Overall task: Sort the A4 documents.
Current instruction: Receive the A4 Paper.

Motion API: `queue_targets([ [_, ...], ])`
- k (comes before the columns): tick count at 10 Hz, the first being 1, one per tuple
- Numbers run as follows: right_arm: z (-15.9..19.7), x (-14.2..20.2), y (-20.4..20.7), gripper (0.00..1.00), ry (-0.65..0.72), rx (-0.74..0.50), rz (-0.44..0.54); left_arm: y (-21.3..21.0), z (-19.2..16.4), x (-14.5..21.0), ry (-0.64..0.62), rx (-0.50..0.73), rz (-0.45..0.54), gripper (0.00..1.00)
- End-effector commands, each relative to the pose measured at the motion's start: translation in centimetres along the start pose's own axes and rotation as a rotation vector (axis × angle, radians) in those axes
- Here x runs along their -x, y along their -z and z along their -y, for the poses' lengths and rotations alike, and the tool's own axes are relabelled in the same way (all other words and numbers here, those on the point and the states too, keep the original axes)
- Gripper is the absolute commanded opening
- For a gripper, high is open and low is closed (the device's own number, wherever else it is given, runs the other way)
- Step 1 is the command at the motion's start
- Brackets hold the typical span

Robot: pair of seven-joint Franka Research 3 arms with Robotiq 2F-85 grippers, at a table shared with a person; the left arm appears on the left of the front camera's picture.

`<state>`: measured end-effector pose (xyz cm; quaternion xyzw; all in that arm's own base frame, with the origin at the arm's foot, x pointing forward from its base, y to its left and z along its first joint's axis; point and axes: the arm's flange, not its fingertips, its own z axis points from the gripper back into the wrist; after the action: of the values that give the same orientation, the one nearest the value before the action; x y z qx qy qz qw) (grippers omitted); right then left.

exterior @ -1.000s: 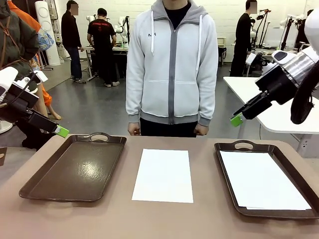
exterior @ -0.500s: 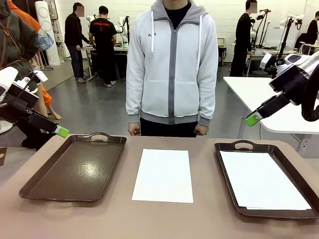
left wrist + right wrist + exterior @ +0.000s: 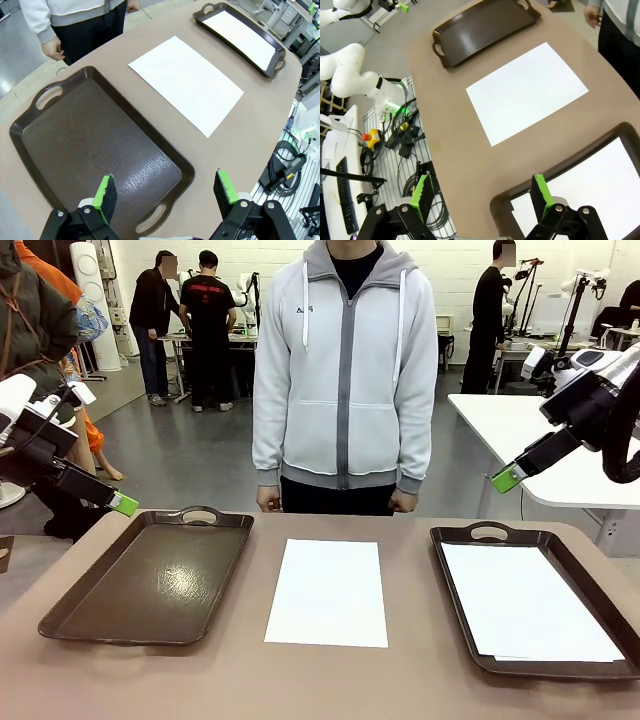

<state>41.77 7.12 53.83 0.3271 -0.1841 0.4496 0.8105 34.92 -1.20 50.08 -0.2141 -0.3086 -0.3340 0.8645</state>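
One A4 document (image 3: 327,592) lies flat on the table's middle, between the two trays; it is also in the left wrist view (image 3: 186,82) and the right wrist view (image 3: 527,91). More white sheets (image 3: 527,602) lie stacked in the right tray (image 3: 530,533). The left tray (image 3: 150,580) holds nothing. My left gripper (image 3: 124,504) hangs open above that tray's left edge, fingers wide apart (image 3: 165,187). My right gripper (image 3: 505,479) hovers high over the right tray's far end, open and holding nothing (image 3: 480,192).
A person in a grey zip hoodie stands at the far edge, hands (image 3: 268,500) hanging by the table rim. A second white table (image 3: 560,475) stands behind my right arm. Cables and a rack (image 3: 400,140) lie off the table's side.
My right gripper has swung to the right and farther from the table's middle, then stopped. The left arm, the sheets and the person have stayed put.
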Motion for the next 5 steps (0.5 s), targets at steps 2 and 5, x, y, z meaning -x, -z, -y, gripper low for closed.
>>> queue_targets([
  [2,-0.16,-0.1,-0.19,1.0,-0.009,-0.009,0.004,0.06,-0.24,0.13,0.013,0.017,0.011,1.0],
  [5,-0.16,-0.1,-0.19,1.0,-0.009,-0.009,0.004,0.06,-0.24,0.13,0.013,0.017,0.011,1.0],
])
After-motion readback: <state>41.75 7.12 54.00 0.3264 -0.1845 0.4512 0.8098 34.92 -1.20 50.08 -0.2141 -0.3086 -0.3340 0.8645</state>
